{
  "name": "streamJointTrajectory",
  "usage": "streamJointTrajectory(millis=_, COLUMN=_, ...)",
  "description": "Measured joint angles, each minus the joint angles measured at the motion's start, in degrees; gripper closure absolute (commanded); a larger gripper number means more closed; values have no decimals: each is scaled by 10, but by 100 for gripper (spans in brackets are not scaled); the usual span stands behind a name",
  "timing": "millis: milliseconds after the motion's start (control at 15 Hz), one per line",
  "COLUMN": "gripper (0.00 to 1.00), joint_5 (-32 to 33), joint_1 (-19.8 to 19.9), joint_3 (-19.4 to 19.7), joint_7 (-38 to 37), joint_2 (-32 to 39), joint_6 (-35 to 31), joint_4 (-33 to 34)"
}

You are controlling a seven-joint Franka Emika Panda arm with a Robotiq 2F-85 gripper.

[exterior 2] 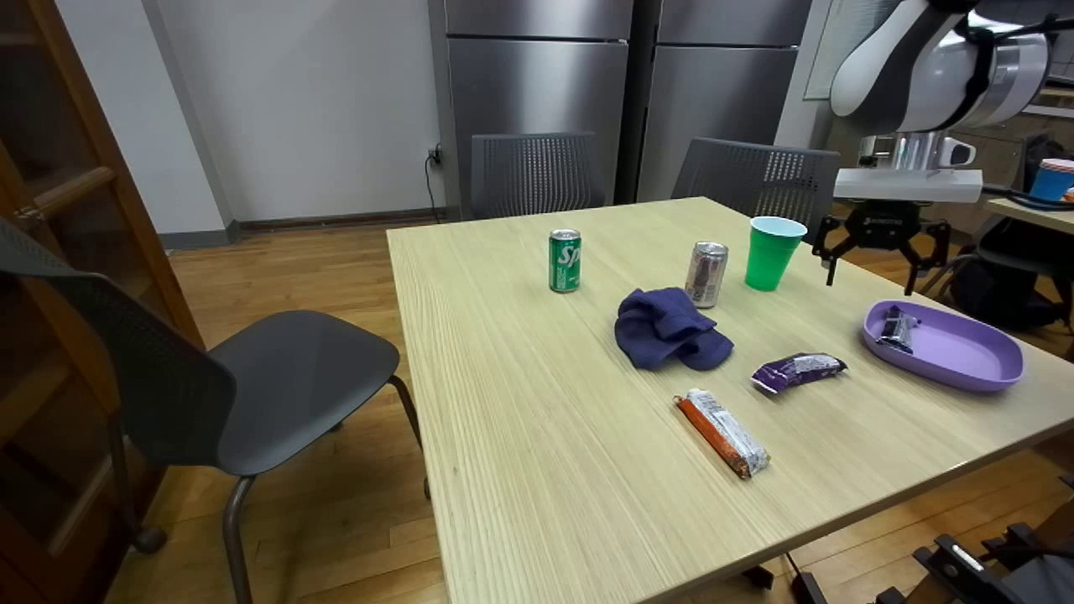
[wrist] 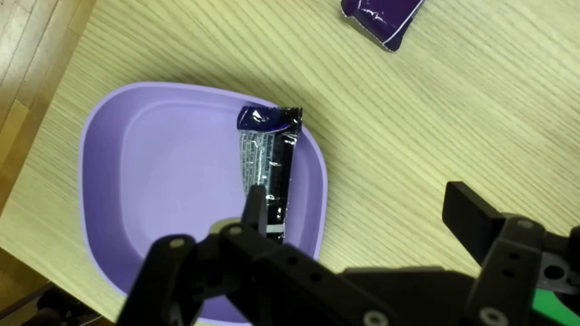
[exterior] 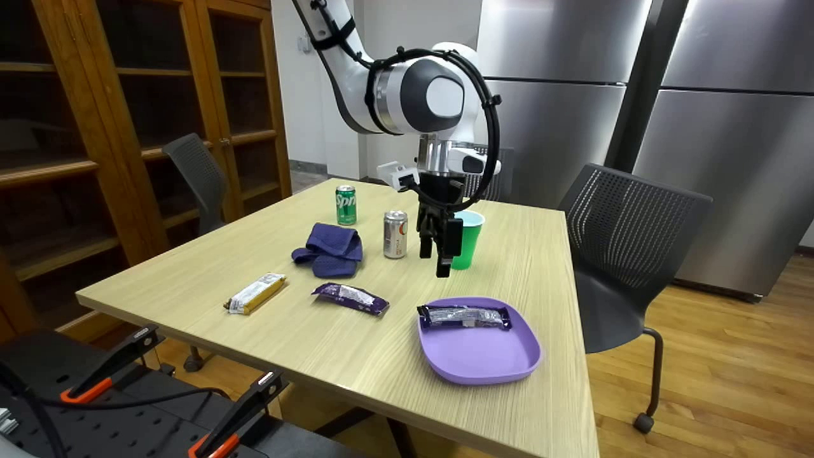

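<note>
My gripper (exterior: 434, 261) is open and empty, pointing down above the table. In an exterior view it hangs between the green cup (exterior 2: 772, 256) and the purple tray (exterior 2: 965, 375). The wrist view shows its spread fingers (wrist: 357, 199), the left one overlapping the tray (wrist: 167, 181) in the picture. A dark wrapped bar (wrist: 258, 156) lies in the tray along one side, one end on the rim. That bar also shows in both exterior views (exterior: 465, 316) (exterior 2: 899, 330). A purple wrapped bar (exterior: 351, 298) lies on the table beside the tray; only its end (wrist: 383, 20) shows in the wrist view.
A silver can (exterior: 395, 235), a green Sprite can (exterior: 346, 207), a crumpled blue cloth (exterior: 334, 250) and a yellow-orange wrapped bar (exterior: 256, 293) are on the wooden table (exterior: 381, 394). The green cup (exterior: 467, 245) stands upright behind the gripper. Chairs (exterior: 626, 254) surround the table.
</note>
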State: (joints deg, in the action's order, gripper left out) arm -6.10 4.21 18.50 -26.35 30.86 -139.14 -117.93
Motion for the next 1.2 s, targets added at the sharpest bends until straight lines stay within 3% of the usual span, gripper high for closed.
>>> streamJointTrajectory(millis=667, gripper=0, joint_5=3, joint_1=-3, joint_3=-2, joint_7=-1, joint_2=5, joint_6=-4, joint_4=-3)
streamJointTrajectory(millis=1200, gripper=0, joint_5=-13, joint_1=-4, joint_3=-31, joint_7=-6, joint_2=0, joint_6=-16, joint_4=-29)
